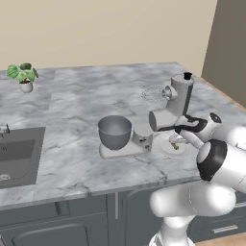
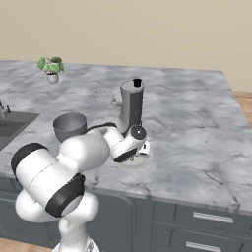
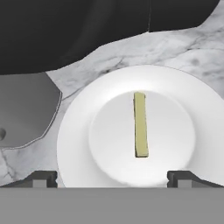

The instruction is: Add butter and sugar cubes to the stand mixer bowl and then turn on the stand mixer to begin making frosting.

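The butter (image 3: 140, 124), a pale yellow-green stick, lies in the middle of a round white plate (image 3: 78, 131), straight ahead of my gripper (image 3: 113, 178). The gripper hangs open just above the plate, one fingertip on each side and nothing between them. In the left base view the gripper (image 1: 178, 140) hovers over that plate (image 1: 166, 148), right of the stand mixer (image 1: 180, 96). The grey stand mixer bowl (image 1: 114, 132) sits on the mixer's whitish base (image 1: 126, 151), also seen from the right as the bowl (image 2: 70, 126). The sugar cubes are out of view.
The mixer's faint wire whisk (image 1: 153, 94) shows beside its column. A sink (image 1: 17, 156) is set into the marble counter at the left and a small potted plant (image 1: 23, 77) stands at the back left. The plate sits near the counter's front edge (image 2: 162, 194).
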Available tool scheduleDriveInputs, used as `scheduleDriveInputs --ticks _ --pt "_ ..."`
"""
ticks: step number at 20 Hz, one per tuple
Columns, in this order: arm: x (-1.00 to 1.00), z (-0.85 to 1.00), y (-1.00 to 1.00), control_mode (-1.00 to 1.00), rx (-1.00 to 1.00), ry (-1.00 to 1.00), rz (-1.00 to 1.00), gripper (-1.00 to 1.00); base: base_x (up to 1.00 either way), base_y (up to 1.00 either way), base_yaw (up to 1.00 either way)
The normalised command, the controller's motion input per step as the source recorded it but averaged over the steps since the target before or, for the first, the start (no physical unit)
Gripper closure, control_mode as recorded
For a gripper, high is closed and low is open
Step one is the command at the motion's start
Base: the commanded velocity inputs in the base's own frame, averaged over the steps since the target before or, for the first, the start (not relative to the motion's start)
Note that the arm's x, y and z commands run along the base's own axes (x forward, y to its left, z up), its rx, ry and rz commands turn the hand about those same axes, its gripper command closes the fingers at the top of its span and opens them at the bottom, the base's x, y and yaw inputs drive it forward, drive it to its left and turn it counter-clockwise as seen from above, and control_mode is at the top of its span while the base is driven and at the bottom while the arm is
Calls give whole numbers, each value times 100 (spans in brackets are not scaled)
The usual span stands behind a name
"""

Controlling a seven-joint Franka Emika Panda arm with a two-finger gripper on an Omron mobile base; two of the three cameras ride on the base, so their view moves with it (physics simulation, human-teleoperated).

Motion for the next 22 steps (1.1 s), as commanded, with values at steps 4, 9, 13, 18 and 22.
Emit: scheduleDriveInputs --ticks 4,9,13,18,22 --pt "20 -28 -3 -100 -2 0 0 -100 0 0 0" --pt "13 -26 -12 -100 -1 0 0 -100 0 0 0" --pt "12 -23 -19 -100 0 0 0 -100 0 0 0" --pt "8 -19 -13 -100 0 0 0 -100 0 0 0" --pt "5 -17 0 -100 -1 0 0 -100 0 0 0"
